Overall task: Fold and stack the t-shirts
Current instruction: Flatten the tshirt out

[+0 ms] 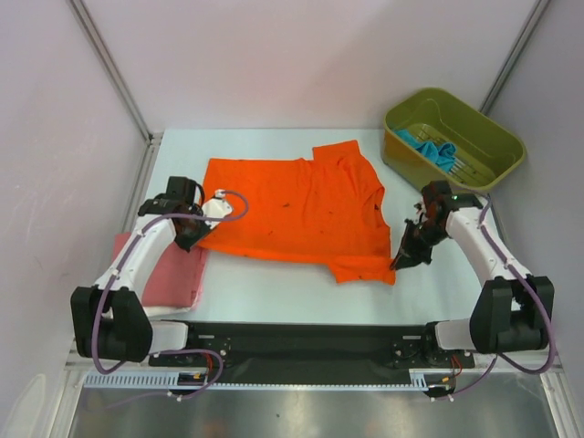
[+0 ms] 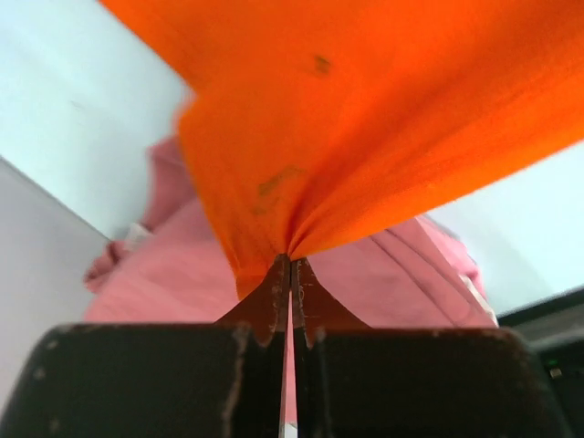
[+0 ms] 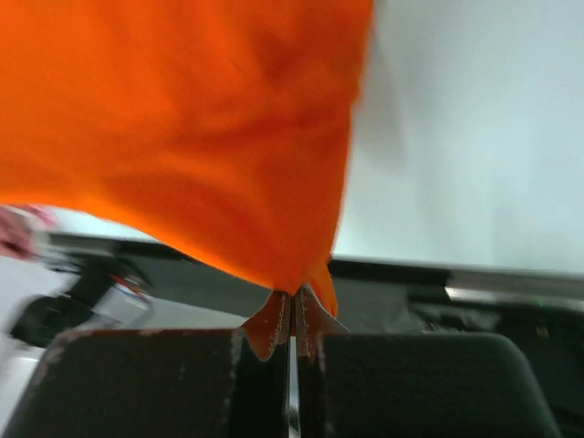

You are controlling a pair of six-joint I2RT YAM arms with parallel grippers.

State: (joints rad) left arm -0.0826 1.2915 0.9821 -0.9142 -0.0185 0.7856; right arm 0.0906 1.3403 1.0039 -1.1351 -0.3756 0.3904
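Left arm [image 1: 137,251] reaches forward, forearm angled inward; left gripper [image 1: 193,235] jaws pressed together, pinching shirt [image 1: 292,205] edge; right arm [image 1: 479,237] reaches forward, wrist tipped down and inward; right gripper [image 1: 402,258] jaws closed tight, shirt corner pinched between the tips

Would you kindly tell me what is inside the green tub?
A crumpled teal-blue t-shirt lies in the green tub, bare floor beside it. Whatever lies beneath that cloth, or behind the tub's near wall, is hidden.
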